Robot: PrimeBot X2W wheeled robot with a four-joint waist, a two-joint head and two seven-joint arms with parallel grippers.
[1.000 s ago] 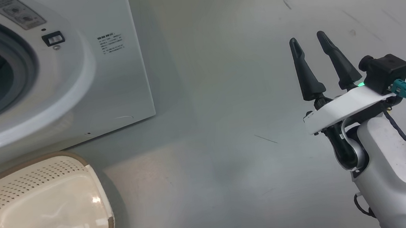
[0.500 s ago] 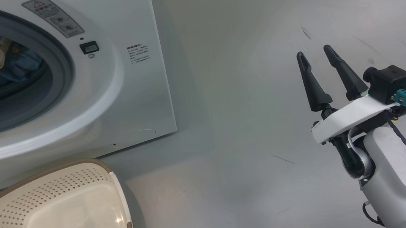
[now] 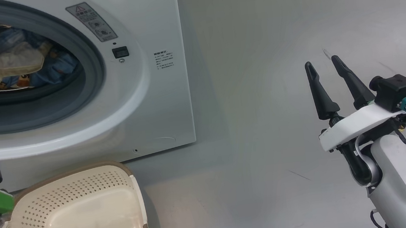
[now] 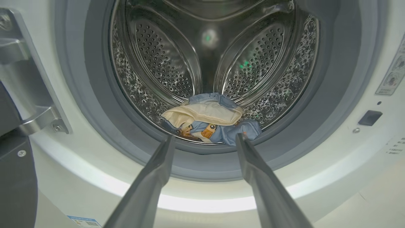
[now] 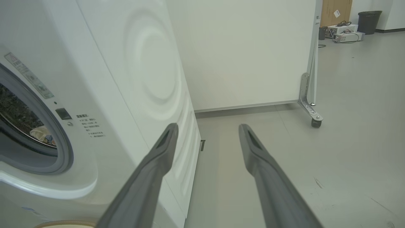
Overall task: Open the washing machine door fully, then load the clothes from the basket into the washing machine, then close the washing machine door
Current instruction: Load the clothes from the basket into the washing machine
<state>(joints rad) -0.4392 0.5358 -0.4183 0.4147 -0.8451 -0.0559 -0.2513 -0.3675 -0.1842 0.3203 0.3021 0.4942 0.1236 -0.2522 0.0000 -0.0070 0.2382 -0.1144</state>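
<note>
Off to the left of my left gripper (image 4: 205,137), the dark edge of the door (image 4: 14,177) stands swung open on its metal hinge (image 4: 38,117). My left fingers are spread wide and hold nothing. They point into the mouth of the washing machine (image 3: 155,27). Just beyond their tips, the clothes (image 4: 205,115) lie at the bottom of the steel drum (image 4: 158,57), with a cream piece on top of blue fabric with orange prints. The basket (image 3: 45,208) sits on the floor (image 3: 256,46) just right of that gripper, close against the machine's front. My right gripper (image 3: 322,61) hangs well to the right of the machine, fingers parted and holding nothing. Beyond it stands a white panel (image 5: 246,53) on casters.
</note>
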